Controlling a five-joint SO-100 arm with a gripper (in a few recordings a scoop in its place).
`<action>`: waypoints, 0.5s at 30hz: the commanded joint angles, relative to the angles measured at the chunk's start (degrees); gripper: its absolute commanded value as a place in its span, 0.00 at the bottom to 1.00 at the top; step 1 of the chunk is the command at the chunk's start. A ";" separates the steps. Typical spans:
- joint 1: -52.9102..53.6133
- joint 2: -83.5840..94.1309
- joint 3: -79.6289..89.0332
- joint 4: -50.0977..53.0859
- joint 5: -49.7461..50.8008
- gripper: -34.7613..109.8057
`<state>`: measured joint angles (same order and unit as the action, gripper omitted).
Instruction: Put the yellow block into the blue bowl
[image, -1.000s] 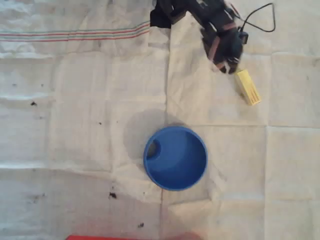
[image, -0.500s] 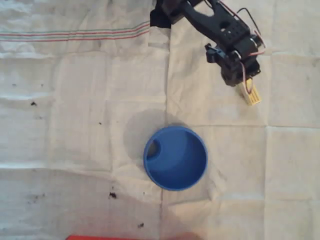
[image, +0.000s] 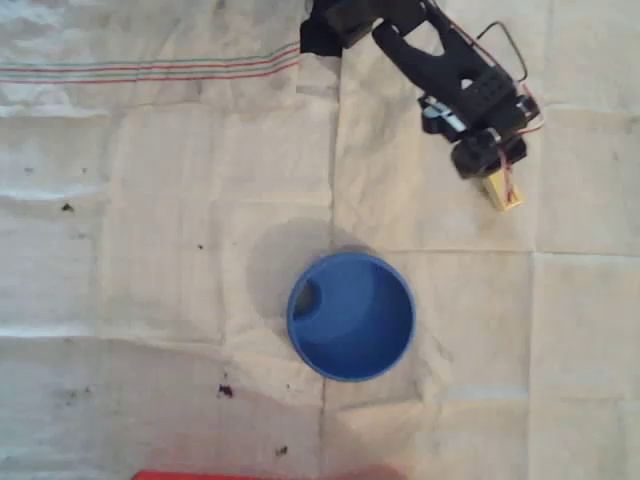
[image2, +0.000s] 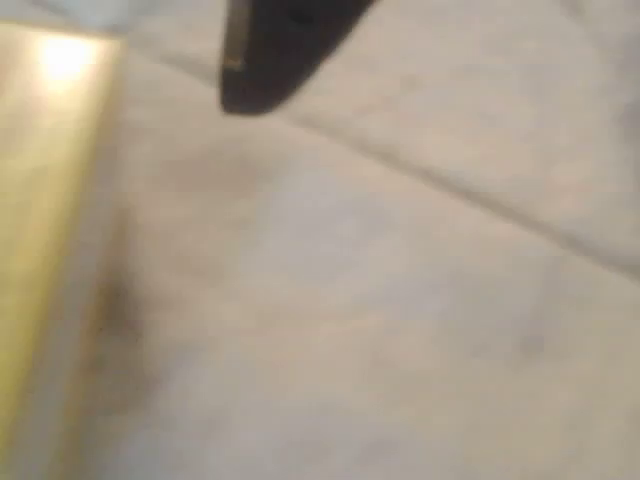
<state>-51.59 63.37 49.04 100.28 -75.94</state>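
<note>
The pale-yellow block lies on the cloth at the upper right of the overhead view, mostly covered by the black arm, with just its lower end poking out. My gripper hangs directly over the block's upper part. In the wrist view the block runs blurred and very close along the left edge. One dark finger points down at the top, apart from the block, with bare cloth between them. The jaws look open and hold nothing. The blue bowl stands upright and empty, below and to the left of the block.
A creased white cloth with small dark specks covers the table. Coloured stripes cross its upper left. A red edge shows at the bottom border. The arm's cable loops at the top right.
The arm swung right and down over the yellow block, covering most of it. The block and the bowl stayed where they were.
</note>
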 joint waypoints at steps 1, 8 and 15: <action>-2.29 1.41 -3.52 -0.18 1.05 0.43; -2.02 -3.96 -4.04 -1.23 1.23 0.43; -0.88 -5.19 -3.96 -4.31 1.32 0.43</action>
<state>-53.35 56.51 48.52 96.86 -75.15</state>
